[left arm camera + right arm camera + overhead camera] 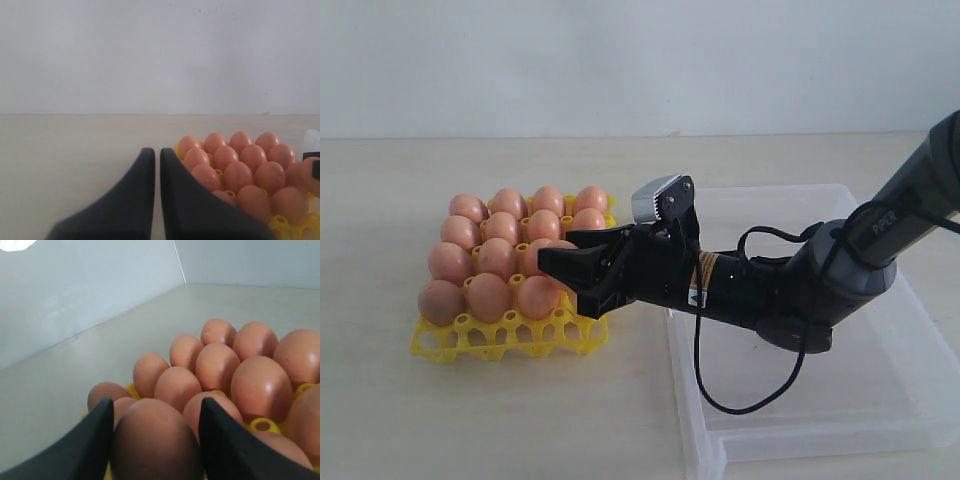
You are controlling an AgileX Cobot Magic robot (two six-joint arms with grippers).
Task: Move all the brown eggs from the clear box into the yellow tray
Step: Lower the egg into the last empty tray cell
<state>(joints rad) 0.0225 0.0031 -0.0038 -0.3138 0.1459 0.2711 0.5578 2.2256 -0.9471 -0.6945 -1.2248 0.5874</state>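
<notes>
The yellow tray (470, 340) lies left of centre on the table, and several brown eggs (488, 297) fill its cups. My right gripper (565, 275) reaches across from the right and hovers over the tray's near right corner. In the right wrist view its fingers (85, 445) press both sides of one brown egg (155, 440), just above the other eggs (260, 385). To the right, the clear box (880, 420) shows no eggs in its visible part. My left gripper (157, 150) is shut on nothing, high above the table.
The right arm's body and its looping black cable (720, 395) lie over the box's left part. A pale wall (640, 60) rises behind the beige table (520, 430).
</notes>
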